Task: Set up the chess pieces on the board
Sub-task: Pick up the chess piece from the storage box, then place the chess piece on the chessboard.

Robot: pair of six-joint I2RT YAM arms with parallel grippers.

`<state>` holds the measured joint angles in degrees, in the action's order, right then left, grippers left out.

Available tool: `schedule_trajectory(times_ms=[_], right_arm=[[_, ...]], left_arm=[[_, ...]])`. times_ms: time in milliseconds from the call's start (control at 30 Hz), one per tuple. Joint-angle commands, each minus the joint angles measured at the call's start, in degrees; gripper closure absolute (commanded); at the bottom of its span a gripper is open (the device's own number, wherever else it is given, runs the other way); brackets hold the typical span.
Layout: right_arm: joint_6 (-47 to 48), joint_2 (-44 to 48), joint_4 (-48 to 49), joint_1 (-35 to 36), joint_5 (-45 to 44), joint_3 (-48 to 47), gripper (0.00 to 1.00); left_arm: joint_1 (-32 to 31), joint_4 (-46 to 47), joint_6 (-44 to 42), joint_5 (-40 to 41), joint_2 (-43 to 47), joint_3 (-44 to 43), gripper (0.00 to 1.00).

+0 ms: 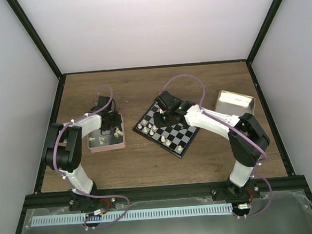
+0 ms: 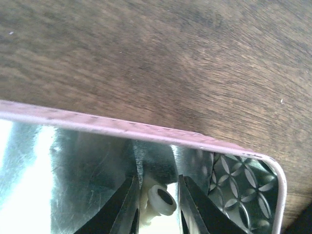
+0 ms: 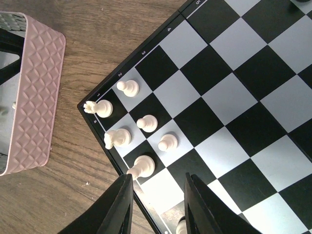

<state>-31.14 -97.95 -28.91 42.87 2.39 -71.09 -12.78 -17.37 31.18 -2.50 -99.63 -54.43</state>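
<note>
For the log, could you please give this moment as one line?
left gripper: astride white piece in pink tray, grip unclear | right gripper: open above board

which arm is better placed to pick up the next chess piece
Left. The left gripper is down in the pink tray with a cream-white chess piece between its fingers. The right gripper hangs over the chessboard, holding nothing.

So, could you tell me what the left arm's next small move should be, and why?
Probably close the left gripper fully: its jaws closely flank a cream-white piece lying in the pink tray, but a firm grip isn't evident yet, so lifting now might leave it behind.
</note>
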Motion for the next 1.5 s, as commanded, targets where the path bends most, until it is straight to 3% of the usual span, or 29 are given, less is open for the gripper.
schedule_trajectory(times_ms=[0, 167, 367, 567, 767, 1033, 1200, 1467], right_arm=[[-0.6, 1.6, 1.0, -0.1, 0.6, -0.2, 0.70], [-0.8, 1.7, 1.1, -0.1, 0.7, 0.0, 0.70], [-0.8, 1.8, 1.3, -0.1, 0.9, 0.2, 0.70], [-0.6, 1.8, 1.8, -0.1, 1.4, 0.3, 0.70], [-0.2, 4.3, 7.6, 0.1, 3.8, 3.7, 0.70], [-2.7, 7.9, 23.6, 4.0, 7.3, 10.0, 0.66], [-4.2, 9.3, 31.0, 6.3, 7.1, 12.6, 0.64], [-8.0, 15.9, 36.0, 6.3, 3.8, 19.1, 0.57]], left_arm=[[0.1, -2.6, -0.4, 1.6, 1.0, 1.7, 0.73], [0.1, -2.4, -1.0, 0.3, 0.6, 2.3, 0.70], [0.1, -2.5, -0.4, 1.4, 0.4, 2.3, 0.83], [0.1, -2.2, 0.3, 3.1, 0.6, 2.1, 0.85], [0.1, 0.2, 4.3, 0.1, 7.8, 4.6, 0.86], [0.1, 7.9, 19.5, -13.1, 19.0, 11.3, 0.85], [-0.7, 19.8, 34.4, -25.4, 23.0, 17.6, 0.85], [-6.8, 29.5, 52.6, -27.2, 27.8, 18.8, 0.85]])
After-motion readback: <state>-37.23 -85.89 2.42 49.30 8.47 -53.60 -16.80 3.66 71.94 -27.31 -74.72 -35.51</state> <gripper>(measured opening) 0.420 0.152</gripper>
